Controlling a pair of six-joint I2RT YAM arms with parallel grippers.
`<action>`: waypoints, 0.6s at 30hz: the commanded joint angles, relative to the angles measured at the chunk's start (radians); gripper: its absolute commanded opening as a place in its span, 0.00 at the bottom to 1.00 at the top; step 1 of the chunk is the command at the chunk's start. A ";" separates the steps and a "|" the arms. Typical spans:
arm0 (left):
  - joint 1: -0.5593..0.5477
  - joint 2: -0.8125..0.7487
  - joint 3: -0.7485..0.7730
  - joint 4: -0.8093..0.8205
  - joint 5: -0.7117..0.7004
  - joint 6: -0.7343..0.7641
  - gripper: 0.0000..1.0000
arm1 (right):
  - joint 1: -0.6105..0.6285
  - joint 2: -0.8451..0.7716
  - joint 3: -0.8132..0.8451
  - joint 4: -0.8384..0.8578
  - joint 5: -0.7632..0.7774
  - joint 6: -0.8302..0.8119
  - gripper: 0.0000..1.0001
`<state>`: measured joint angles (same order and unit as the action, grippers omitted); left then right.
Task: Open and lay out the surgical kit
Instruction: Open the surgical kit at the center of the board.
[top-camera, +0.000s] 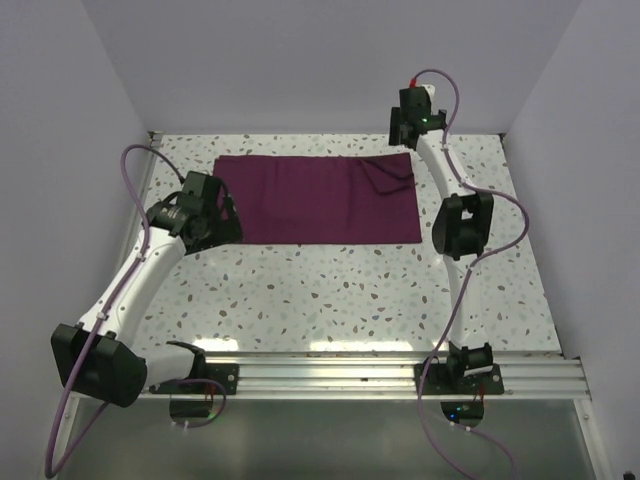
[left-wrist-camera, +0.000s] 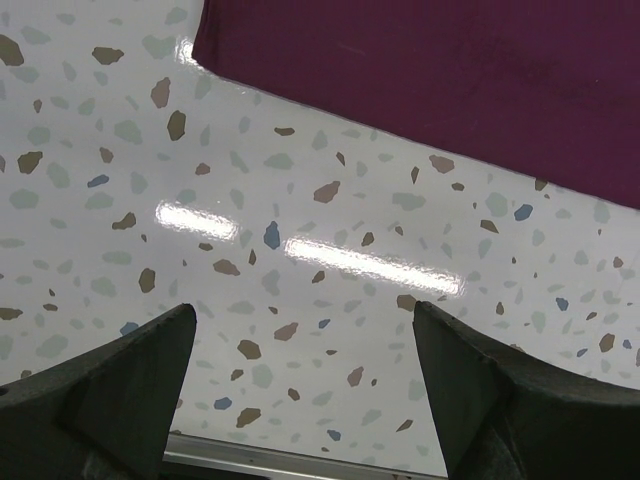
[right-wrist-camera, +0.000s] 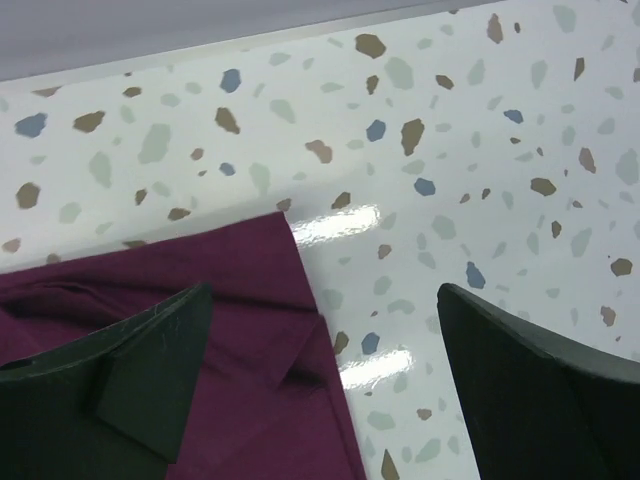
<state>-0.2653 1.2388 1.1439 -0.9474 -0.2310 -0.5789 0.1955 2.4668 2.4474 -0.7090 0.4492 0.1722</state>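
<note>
Cloth wrap (left-wrist-camera: 450, 70) cut off by wrist-view edges.

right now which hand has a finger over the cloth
The right hand: one finger overlaps the maroon cloth at its corner. The left hand is over speckled table beside it.

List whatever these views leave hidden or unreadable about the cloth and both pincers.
1. Top view: anything under the cloth is covered by it.
2. Top view: the fingertips of the left pincer and the right pincer sit beneath their own wrist housings, so the openings cannot be read there.
3. Left wrist: the cloth is cut off by the top and right edges.
4. Right wrist: the cloth is cut off by the bottom and left edges, and is partly behind a finger.
</note>
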 joint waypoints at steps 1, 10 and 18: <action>-0.008 -0.007 0.062 -0.042 -0.011 0.021 0.93 | -0.024 0.035 0.047 0.042 0.075 0.048 0.99; -0.018 -0.044 0.036 -0.030 -0.010 -0.033 0.93 | -0.007 -0.327 -0.425 0.221 -0.405 0.102 0.95; -0.045 -0.094 -0.016 -0.022 -0.004 -0.084 0.93 | 0.036 -0.408 -0.648 0.238 -0.475 0.092 0.93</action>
<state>-0.2974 1.1786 1.1412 -0.9756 -0.2352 -0.6266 0.2356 2.0956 1.8263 -0.5201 0.0479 0.2535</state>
